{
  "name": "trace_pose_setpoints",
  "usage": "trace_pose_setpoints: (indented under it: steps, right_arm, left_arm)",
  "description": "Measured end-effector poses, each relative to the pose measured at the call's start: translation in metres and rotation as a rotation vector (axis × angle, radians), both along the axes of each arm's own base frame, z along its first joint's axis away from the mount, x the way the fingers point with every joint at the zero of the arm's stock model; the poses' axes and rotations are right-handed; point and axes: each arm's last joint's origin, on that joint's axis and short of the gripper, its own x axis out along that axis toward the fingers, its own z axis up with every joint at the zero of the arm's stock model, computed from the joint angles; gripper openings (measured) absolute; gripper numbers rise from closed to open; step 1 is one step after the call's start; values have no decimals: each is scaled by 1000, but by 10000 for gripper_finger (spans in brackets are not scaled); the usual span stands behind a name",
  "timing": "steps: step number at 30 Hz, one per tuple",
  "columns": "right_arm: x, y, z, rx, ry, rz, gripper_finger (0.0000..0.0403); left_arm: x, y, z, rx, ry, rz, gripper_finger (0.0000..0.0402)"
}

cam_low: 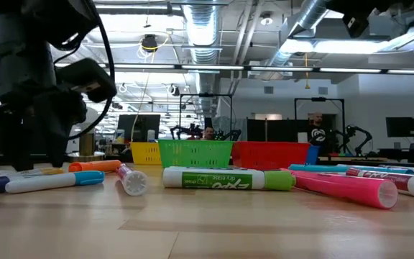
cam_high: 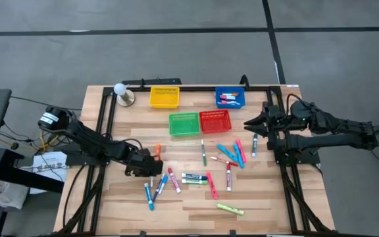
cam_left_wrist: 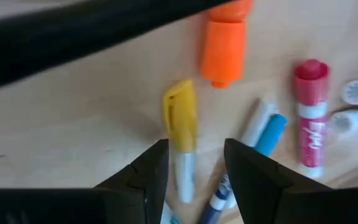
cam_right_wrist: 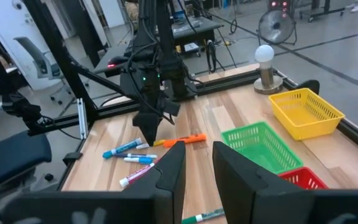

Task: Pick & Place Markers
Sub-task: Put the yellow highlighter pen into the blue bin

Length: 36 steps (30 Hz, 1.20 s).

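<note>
Four baskets (cam_high: pixel 183 124), roughly twenty markers (cam_high: pixel 206 168)

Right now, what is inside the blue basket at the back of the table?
The blue basket holds a few markers, pink and red among them, lying across its floor. Their exact count is too small to tell, and anything beneath them is hidden.

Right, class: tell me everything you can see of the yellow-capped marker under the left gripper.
The yellow-capped marker is a short, thin pen with a glossy yellow cap, clip showing, and a white barrel, plastic by its look. It lies flat on the wooden table, capped, just ahead of the left gripper, whose open fingers straddle its barrel end without touching it. An orange marker lies beyond the cap, a blue-capped marker beside it.
</note>
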Motion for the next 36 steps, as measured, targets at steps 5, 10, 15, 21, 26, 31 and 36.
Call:
trace_pose_setpoints:
  steps: [5, 10, 15, 21, 26, 31, 36]
  right_arm:
    - [1, 0, 1, -1, -12, 0, 70]
    - [0, 0, 1, -1, -14, 0, 70]
    - [1, 0, 1, -1, -14, 1, 70]
    - [1, 0, 1, 17, -13, -2, 70]
    - [1, 0, 1, 17, -13, -2, 70]
    - [1, 0, 1, 22, -13, -3, 70]
    - [0, 0, 2, 43, -14, -7, 70]
  left_arm:
    - [4, -1, -10, -40, 51, -15, 154]
    - [6, 4, -16, -63, 94, 1, 154]
    - [8, 10, -16, -75, 104, 24, 136]
    - [6, 11, -18, -63, 118, 25, 68]
    - [9, 12, -17, -21, 79, 48, 33]
    - [7, 13, -15, -19, 74, 50, 42]
    - [0, 16, -2, -6, 39, 61, 49]
